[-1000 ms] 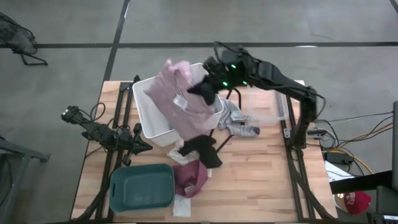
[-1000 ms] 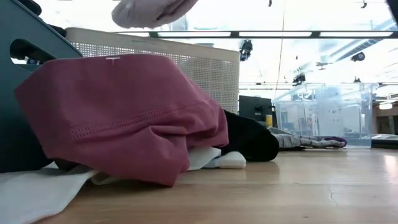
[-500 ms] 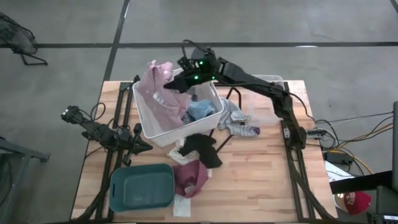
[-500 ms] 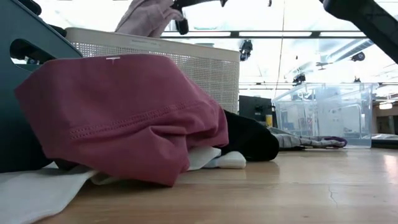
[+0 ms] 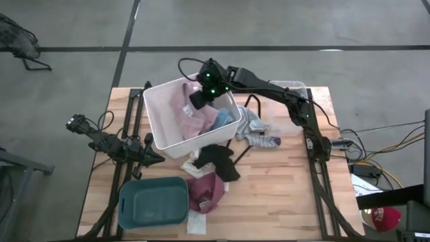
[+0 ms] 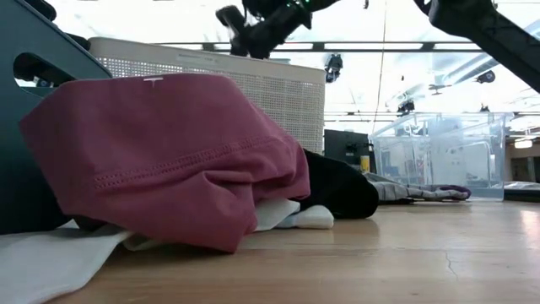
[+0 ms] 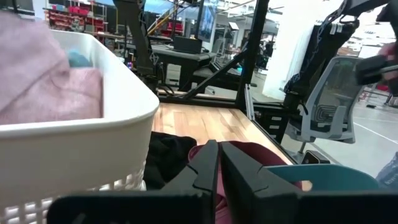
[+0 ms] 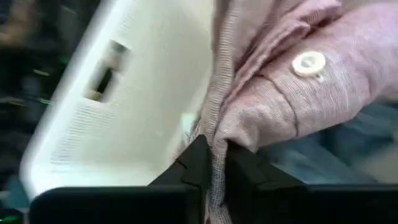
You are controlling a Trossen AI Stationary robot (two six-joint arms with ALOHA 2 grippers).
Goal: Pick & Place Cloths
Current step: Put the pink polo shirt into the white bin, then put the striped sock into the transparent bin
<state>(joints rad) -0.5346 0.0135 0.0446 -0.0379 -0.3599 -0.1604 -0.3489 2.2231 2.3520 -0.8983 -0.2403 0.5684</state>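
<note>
My right gripper is over the white bin at the table's far side, shut on the pink shirt, which lies piled inside the bin. A blue-grey shirt lies in the bin's right corner. On the table in front of the bin lie a black piece, a maroon piece, grey pieces and a cream strip. My left gripper waits, shut, at the table's left, beside the bin's near wall. My right gripper pinches a fold of the pink shirt between its two fingers, near a white button. It comes from above, slanting toward the table's left. Beside the fingers the cloth bunches in several layers, and the shirt's bulk rests inside the bin.
A teal bin stands at the near left, and a clear bin at the far right. A black wire hanger lies by the grey pieces. Bare wood shows at the near right of the table.
My right gripper has carried the pink shirt toward the table's left, across the white bin, then come down into it. The shirt hung below the gripper over the bin's right side a second ago; now it lies gathered inside the bin.
</note>
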